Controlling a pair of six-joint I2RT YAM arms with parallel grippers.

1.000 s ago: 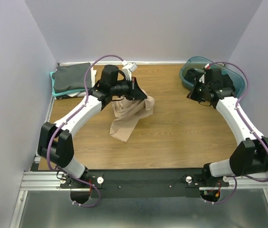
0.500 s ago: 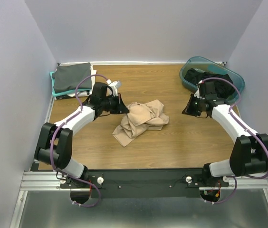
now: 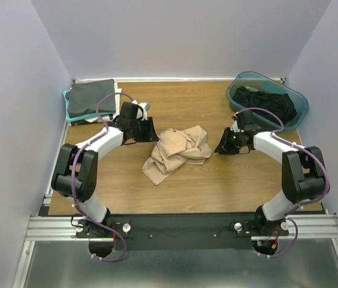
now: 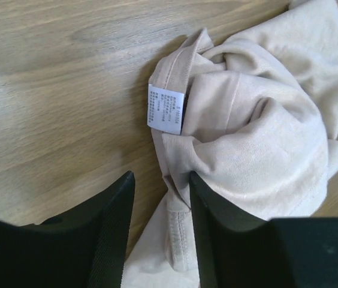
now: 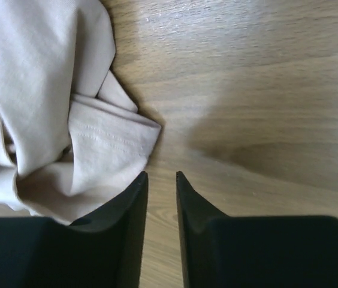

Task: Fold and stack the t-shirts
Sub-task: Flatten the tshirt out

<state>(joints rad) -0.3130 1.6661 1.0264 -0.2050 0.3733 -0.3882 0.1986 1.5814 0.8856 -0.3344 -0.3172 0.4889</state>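
A tan t-shirt (image 3: pixel 178 151) lies crumpled in the middle of the wooden table. My left gripper (image 3: pixel 154 132) is low at its left edge. In the left wrist view the left gripper (image 4: pixel 161 180) is open, with a stitched hem of the tan t-shirt (image 4: pixel 265 132) lying loose between the fingers and a white label (image 4: pixel 165 109) just ahead. My right gripper (image 3: pixel 219 146) is low at the shirt's right edge. In the right wrist view the right gripper (image 5: pixel 160 175) stands narrowly open over bare wood, and the tan t-shirt (image 5: pixel 43 108) lies just left of the left finger.
A folded stack with a dark grey t-shirt (image 3: pixel 89 97) on top sits at the back left corner. A teal tub (image 3: pixel 301 107) at the back right holds black t-shirts (image 3: pixel 265 99). Grey walls close in the table on three sides.
The left gripper, which held the tan t-shirt up, let it drop in a heap and came down beside it. The right arm moved from the tub to the shirt's right edge. Both grippers opened.
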